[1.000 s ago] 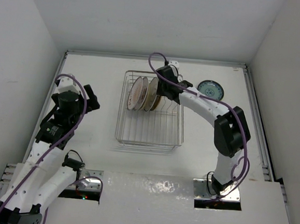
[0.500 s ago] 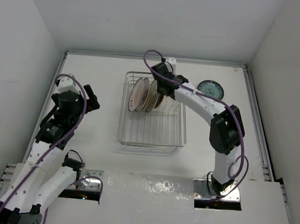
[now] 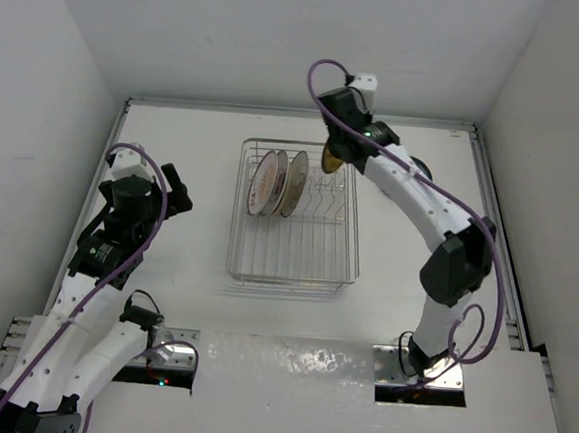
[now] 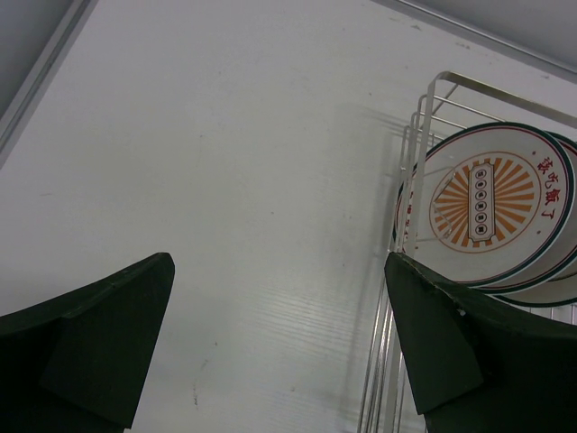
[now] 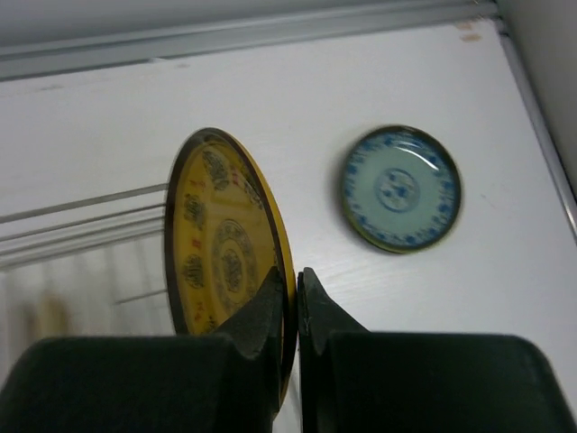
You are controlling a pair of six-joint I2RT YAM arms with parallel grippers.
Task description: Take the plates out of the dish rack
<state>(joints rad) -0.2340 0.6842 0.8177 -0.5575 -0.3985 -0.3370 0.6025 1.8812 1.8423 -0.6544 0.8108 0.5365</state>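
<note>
The silver wire dish rack [image 3: 292, 247] stands mid-table and holds three plates upright at its far end. These are a white one with an orange-red sunburst [image 3: 262, 182], one behind it [image 3: 277, 182] and a cream one [image 3: 296, 184]. My right gripper [image 3: 340, 140] is shut on the rim of a yellow-orange plate [image 3: 329, 159] and holds it upright in the air above the rack's far right corner. The right wrist view shows the fingers [image 5: 290, 280] pinching that plate [image 5: 221, 244]. My left gripper [image 3: 176, 193] is open and empty, left of the rack.
A teal plate [image 5: 401, 188] lies flat on the table right of the rack, mostly hidden by my right arm in the top view. In the left wrist view the sunburst plate [image 4: 482, 203] and the rack's corner wires [image 4: 424, 117] are at the right. White walls close in the table.
My right gripper has lifted the yellow-orange plate up out of the rack and swung it toward the far right. The left arm has not moved.
</note>
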